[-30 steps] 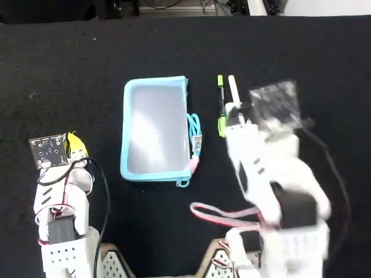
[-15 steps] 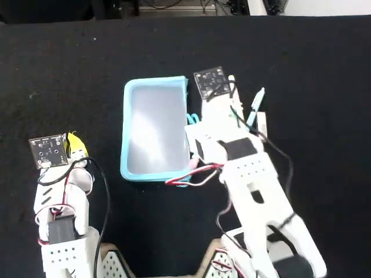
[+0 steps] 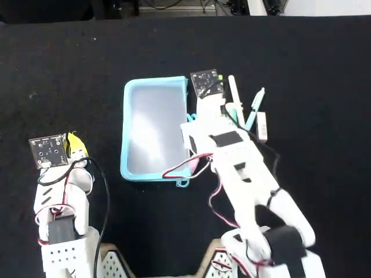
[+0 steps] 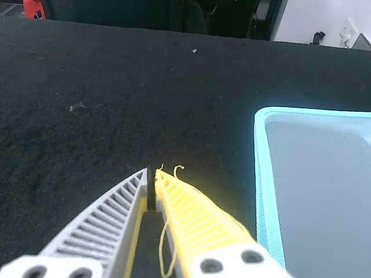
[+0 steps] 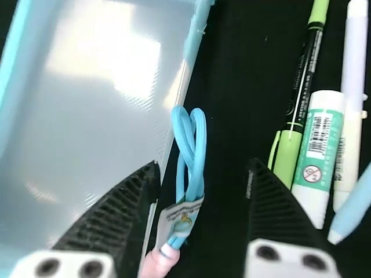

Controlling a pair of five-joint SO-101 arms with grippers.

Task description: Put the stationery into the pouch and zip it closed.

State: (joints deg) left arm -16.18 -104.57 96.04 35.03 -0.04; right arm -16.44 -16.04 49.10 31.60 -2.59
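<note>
The right hand (image 5: 201, 168), its jaws apart on either side of the blue strap (image 5: 186, 136) at the 3 o'clock edge of the pouch (image 3: 153, 127), may close on this strap and drag the pouch, because the stationery (image 3: 254, 110) lies further toward 3 o'clock on the counter (image 3: 69, 63).

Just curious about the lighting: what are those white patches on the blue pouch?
High view: likely lamp glare on the clear plastic window of the light-blue rectangular pouch; right wrist view: the same reflection; left wrist view: evenly grey, no glare.

One light-blue pouch (image 3: 155, 130), one green highlighter (image 5: 297, 110), one glue stick (image 5: 316, 147), one white pen (image 3: 234, 91), one pale-blue pen (image 3: 254, 110), one small white block (image 3: 262, 126)
</note>
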